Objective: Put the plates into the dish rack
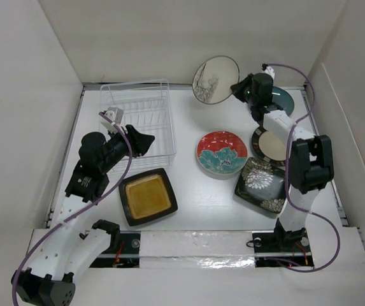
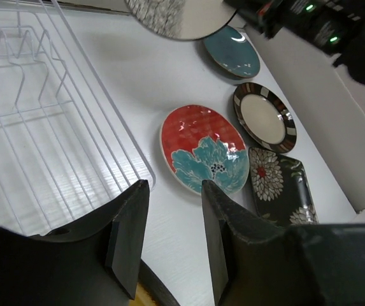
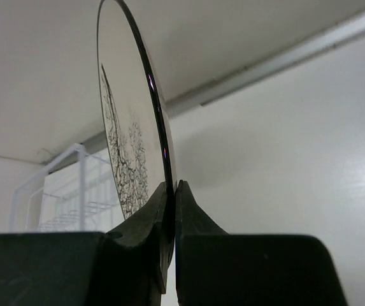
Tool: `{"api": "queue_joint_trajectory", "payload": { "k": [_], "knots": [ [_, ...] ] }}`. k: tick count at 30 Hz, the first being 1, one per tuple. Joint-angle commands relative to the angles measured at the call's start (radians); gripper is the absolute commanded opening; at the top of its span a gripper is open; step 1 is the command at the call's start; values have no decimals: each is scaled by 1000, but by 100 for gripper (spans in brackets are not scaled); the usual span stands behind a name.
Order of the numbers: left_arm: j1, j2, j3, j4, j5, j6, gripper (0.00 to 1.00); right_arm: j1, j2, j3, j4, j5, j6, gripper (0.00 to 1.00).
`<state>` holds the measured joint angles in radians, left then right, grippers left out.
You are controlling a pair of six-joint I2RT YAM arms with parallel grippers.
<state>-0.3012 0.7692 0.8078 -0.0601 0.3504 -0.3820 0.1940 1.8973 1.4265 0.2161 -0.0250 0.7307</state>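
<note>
Plates show best from the top camera. The cream plate [image 1: 216, 80] is up off the bench [image 1: 201, 210], tilted on edge at the far side, right of the dish rack [image 1: 167, 121], with the right pincer [image 1: 238, 88] at its right rim. The red-patterned plate [image 1: 222, 153], black-gold-rimmed plate [image 1: 270, 145] and black floral square [image 1: 260, 183] lie flat right of centre. The teal plate [image 1: 287, 102] is half hidden behind the right arm [image 1: 309, 162]. The amber-centred square [image 1: 148, 196] lies near the front, just before the rack. The left pincer [image 1: 145, 141] hovers at the rack's right side.

From the left wrist I see what the top view cannot. That pincer is spread, and bare bench shows through the gap. The teal plate [image 2: 233, 54] appears only partly hidden here, and the floral square [image 2: 281, 188] lies just beside the rimmed plate [image 2: 265, 118]. The rack wires [image 2: 42, 115] fill the left.

Only the right wrist shows the grip itself. Both fingers [image 3: 195, 223] are pressed onto the cream plate's lower rim, pinching it. I see the plate [image 3: 128, 140] nearly edge-on with dark branch-like markings on its face, and the rack [image 3: 74, 191] stands behind to the left.
</note>
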Motion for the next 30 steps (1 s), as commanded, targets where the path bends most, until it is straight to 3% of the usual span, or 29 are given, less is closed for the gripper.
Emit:
{"api": "queue_joint_trajectory", "payload": {
  "k": [1,4,5,11,12,14,18,22,26,30],
  "knots": [
    [-4,-8,36,3,-56,-1,35,93,-138,162,-13,115,-138,0],
    [-4,-10,50,-18,-140,-20,20,153,-150,230,-169,190,-188,0],
    [-4,-7,53,-20,-168,-24,0,171,-150,292,-205,242,-206,0],
    [-4,5,60,-17,-194,-72,0,376,-81,546,-467,540,-240,0],
    [-4,16,65,-30,-214,-86,2,399,-49,613,-486,580,-237,0],
    [-4,54,83,-73,-257,-121,15,452,-18,669,-533,672,-222,0],
    [36,84,82,-73,-209,-162,26,501,58,788,-589,770,-226,0],
    [36,78,82,-70,-209,-185,31,538,158,934,-658,846,-243,0],
    [36,76,90,-87,-226,-195,41,562,221,995,-682,910,-275,0],
    [36,87,96,-98,-225,-201,43,590,269,1019,-670,927,-297,0]
  ]
}}
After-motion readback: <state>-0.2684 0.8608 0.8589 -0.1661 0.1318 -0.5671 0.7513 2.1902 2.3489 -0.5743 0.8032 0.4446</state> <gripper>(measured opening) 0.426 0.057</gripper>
